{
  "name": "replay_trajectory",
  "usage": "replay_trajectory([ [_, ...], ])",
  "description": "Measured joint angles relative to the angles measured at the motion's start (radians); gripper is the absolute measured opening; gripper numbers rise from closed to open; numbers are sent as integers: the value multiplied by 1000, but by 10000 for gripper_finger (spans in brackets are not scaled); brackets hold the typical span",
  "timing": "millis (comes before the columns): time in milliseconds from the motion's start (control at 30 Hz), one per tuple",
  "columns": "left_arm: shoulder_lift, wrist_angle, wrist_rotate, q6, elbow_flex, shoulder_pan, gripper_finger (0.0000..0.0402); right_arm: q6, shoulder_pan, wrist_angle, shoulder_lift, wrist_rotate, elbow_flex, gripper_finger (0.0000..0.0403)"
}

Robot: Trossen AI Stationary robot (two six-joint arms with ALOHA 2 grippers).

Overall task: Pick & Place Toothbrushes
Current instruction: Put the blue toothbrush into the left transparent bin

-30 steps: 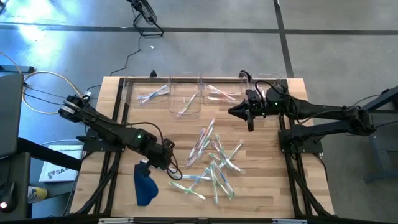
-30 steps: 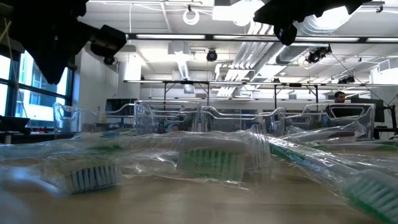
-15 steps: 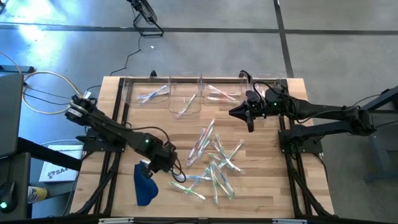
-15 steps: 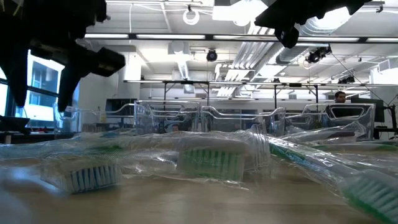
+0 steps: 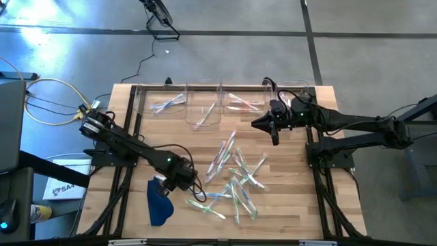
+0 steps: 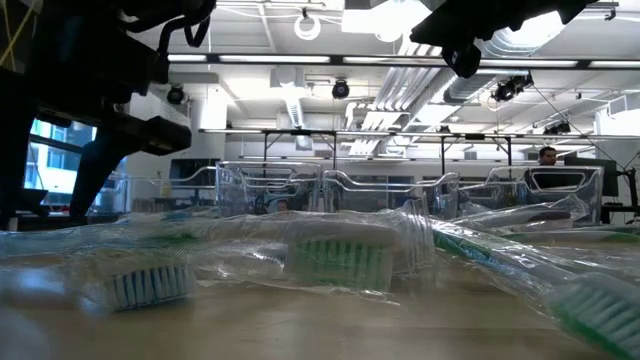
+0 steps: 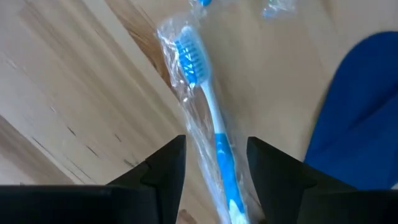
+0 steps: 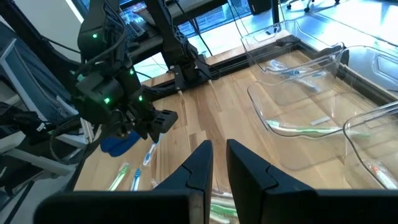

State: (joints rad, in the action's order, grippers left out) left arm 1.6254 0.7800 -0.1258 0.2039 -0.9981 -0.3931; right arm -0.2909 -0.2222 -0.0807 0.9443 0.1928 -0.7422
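Observation:
Several wrapped toothbrushes (image 5: 232, 179) lie in a loose pile on the wooden table. One blue-handled toothbrush (image 7: 208, 112) in a clear wrapper lies flat at the pile's left side, next to the dark blue cloth (image 5: 158, 201). My left gripper (image 7: 216, 165) is open and hangs low over it, one finger on either side of the handle without touching it; it also shows in the high view (image 5: 183, 179). My right gripper (image 5: 273, 128) is shut and empty, raised in front of the bins at the far right.
A row of clear bins (image 5: 205, 106) stands along the far edge, some holding a toothbrush or two (image 5: 167, 104). The blue cloth (image 7: 360, 106) lies close beside the left gripper. Bare wood shows along the near edge and at the far left.
My left gripper has gone down over the blue toothbrush at the pile's left side. The toothbrushes have not moved.

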Motion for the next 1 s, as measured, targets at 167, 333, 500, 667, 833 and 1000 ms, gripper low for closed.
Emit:
replay_trajectory([
  [167, 19, -15, -2, 0, 0, 0, 166, 0, 0, -4, 0, 0, 0, 39],
  [333, 52, -34, -20, -2, 0, 0, 166, 0, 0, -5, 0, 0, 0, 39],
  [500, 81, -53, -22, -3, -1, 0, 166, 0, 0, -14, 0, 0, 0, 39],
  [667, 90, -67, -17, -6, -2, 0, 166, 0, 0, -18, 0, 0, 0, 39],
  [833, 103, -69, 17, -68, -4, -1, 166, 0, 0, -20, 0, 0, 0, 39],
  [1000, 104, -75, 50, -104, -3, -2, 166, 0, 0, -20, 0, 0, 0, 39],
])
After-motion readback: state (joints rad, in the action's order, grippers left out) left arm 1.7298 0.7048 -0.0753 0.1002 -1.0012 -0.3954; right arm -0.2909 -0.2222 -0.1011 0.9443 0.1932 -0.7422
